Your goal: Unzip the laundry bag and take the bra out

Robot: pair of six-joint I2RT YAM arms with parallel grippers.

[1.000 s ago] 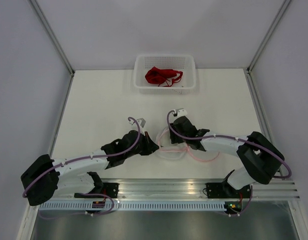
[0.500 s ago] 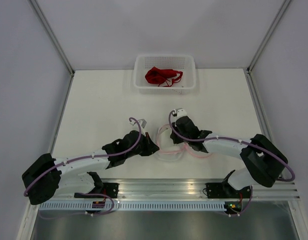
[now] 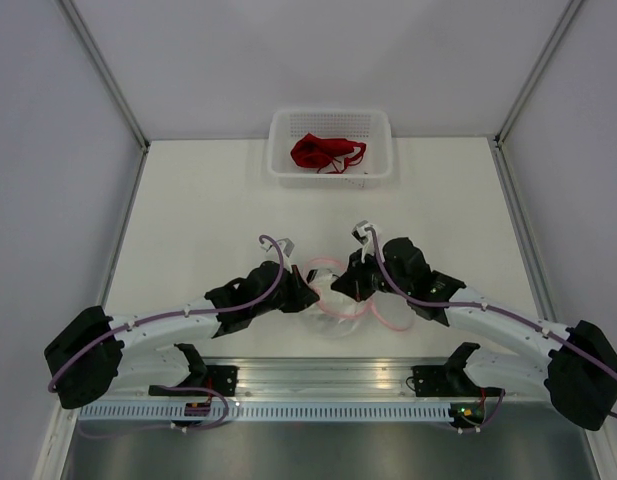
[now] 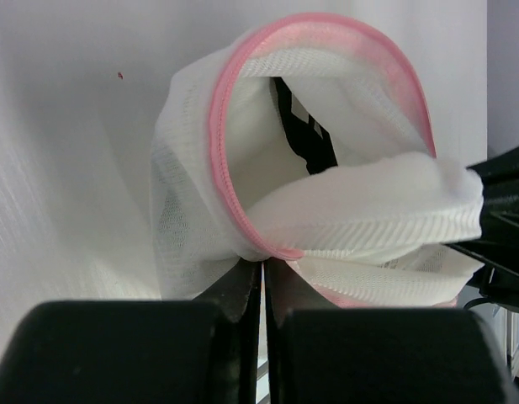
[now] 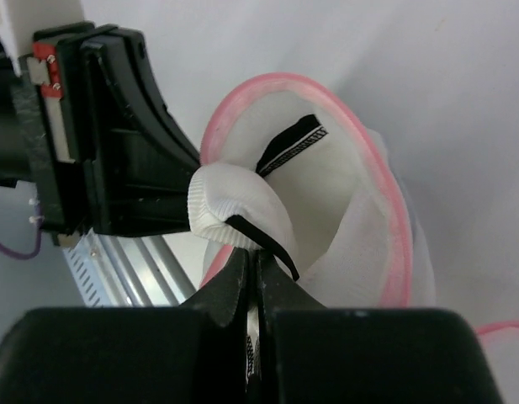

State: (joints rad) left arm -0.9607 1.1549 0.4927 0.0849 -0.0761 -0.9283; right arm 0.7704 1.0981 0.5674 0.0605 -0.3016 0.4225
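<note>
Laundry bag: the laundry bag (image 4: 185,220) lies on the white surface (image 3: 208,200) near its front edge, between the two claws, with its pink-trimmed mouth standing open in a ring.
Left claw: the left claw (image 4: 263,284) is clenched, its fingers pressed together on the pink rim at the bottom of the bag's mouth.
Right claw: the right claw (image 5: 252,268) is clenched on the bra (image 5: 228,210), pinching the edge of a white ribbed cup where a black strap crosses it.
Bra: the gripped cup bulges out over the bag's mouth, while a second black strap runs back inside the mesh.
Writing: a pale strip with red tabs sits on the left claw's housing in the right wrist view, but it is too small to tell whether it carries text.
Hidden: the rest of the bra is lost inside the bag. From above, both claws cover only the sides of the pouch.
Far edge: a clear basket (image 3: 380,136) holds a red garment (image 3: 323,152), well apart from the bag.
</note>
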